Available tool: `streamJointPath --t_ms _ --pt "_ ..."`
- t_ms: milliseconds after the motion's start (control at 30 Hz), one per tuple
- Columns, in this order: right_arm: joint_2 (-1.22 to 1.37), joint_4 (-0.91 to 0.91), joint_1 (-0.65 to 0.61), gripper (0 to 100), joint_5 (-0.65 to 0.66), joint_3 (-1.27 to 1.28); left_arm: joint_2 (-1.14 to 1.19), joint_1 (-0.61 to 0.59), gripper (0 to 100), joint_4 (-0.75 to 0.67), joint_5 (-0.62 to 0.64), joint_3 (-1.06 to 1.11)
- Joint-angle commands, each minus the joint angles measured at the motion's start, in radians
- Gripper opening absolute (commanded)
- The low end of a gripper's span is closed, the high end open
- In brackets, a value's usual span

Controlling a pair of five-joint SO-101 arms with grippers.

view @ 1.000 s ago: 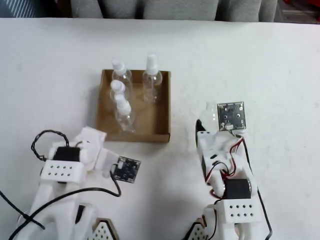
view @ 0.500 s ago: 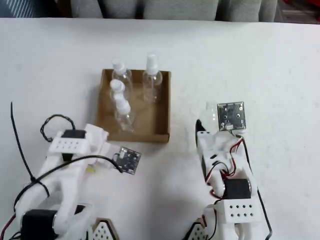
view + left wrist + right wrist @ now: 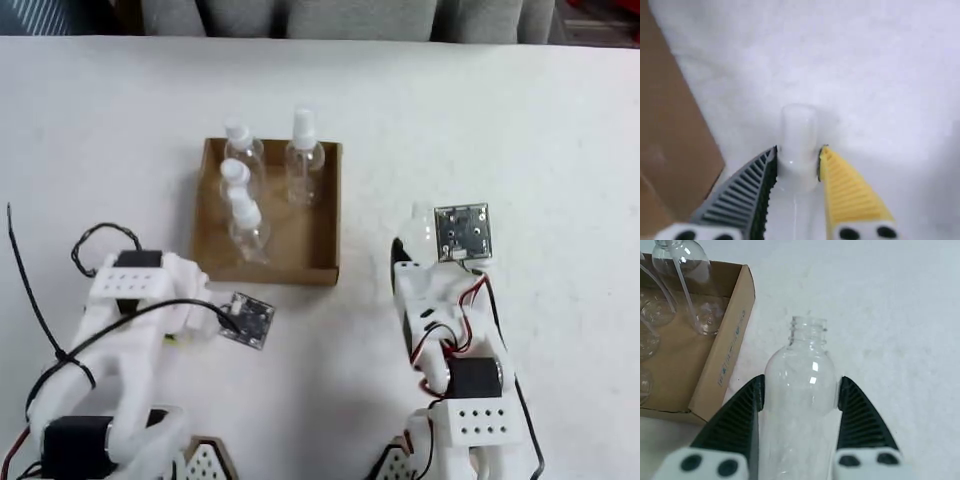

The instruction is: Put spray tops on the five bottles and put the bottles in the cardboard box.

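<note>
The left arm was near the cardboard box (image 3: 333, 212) — the left gripper (image 3: 797, 151) clamped on a spray top (image 3: 799, 125). The right gripper (image 3: 801, 382) gripped the uncapped bottle (image 3: 802, 352) just beside the box — capping likely came next.

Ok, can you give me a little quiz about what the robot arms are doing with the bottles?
1. Pick one: the right gripper holds A) a cup, B) a bottle with no top, C) nothing.
2. True or false: the cardboard box holds five bottles.
3. Fill the gap: the left gripper is shut on a ____.
Key: 1 B. 2 false, four capped bottles are in it. 3 spray top.
</note>
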Motion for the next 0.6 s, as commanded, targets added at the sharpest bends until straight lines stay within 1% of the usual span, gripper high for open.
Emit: streamJointPath --t_ms 0,167,233,333,567 --pt "-0.008 -0.024 -0.001 1.6 0.009 -0.005 0.001 -0.035 5 0.224 -0.009 -0.120" --pt "-0.008 -0.024 -0.001 1.6 0.009 -0.005 0.001 -0.082 5 0.384 -0.002 -0.235" --pt "-0.008 -0.024 -0.001 1.6 0.009 -0.005 0.001 -0.099 6 0.433 0.048 -0.278" --pt "-0.008 -0.024 -0.001 1.6 0.009 -0.005 0.001 -0.102 6 0.465 0.201 -0.339" --pt "-0.008 -0.021 -0.001 1.6 0.009 -0.005 0.001 -0.081 6 0.457 0.568 -0.422"
